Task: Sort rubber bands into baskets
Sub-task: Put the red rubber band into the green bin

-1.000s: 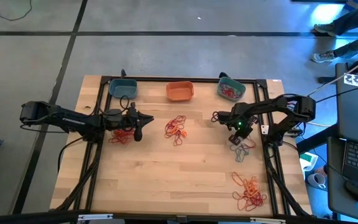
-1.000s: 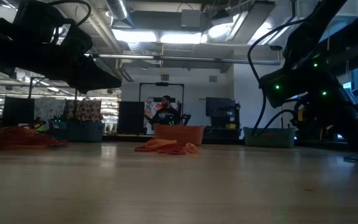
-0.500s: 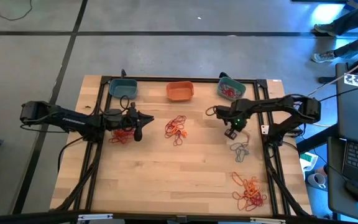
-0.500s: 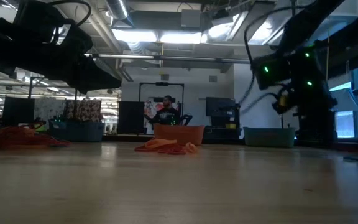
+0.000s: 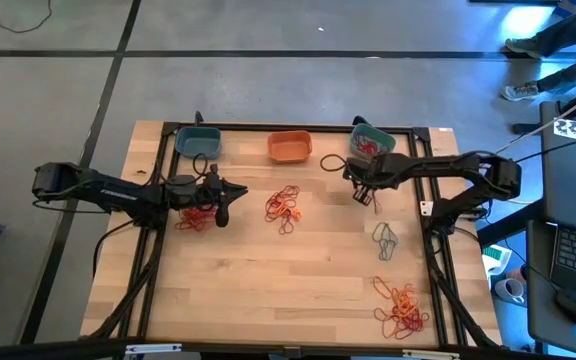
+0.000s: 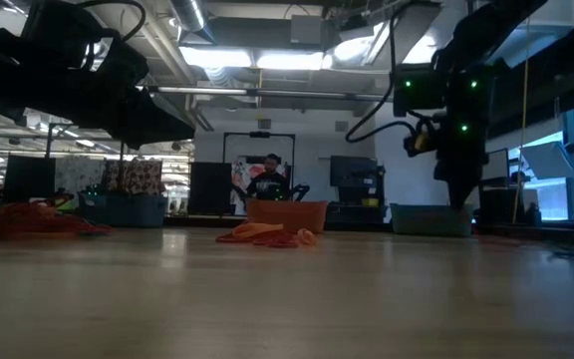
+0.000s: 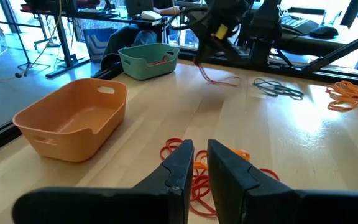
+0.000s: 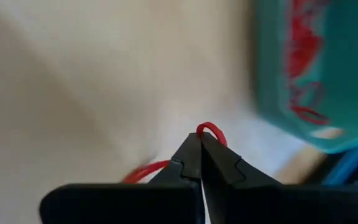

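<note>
Red rubber band (image 8: 211,131) pinched in right jaws (half hidden); teal basket (image 8: 319,68) cut off

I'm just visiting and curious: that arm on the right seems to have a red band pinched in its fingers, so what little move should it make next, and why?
Probably carry it a bit further, over the teal basket, then let go. The right gripper is shut on a red rubber band and hangs just short of that basket, which already holds red bands. The left gripper waits by the red pile.
</note>
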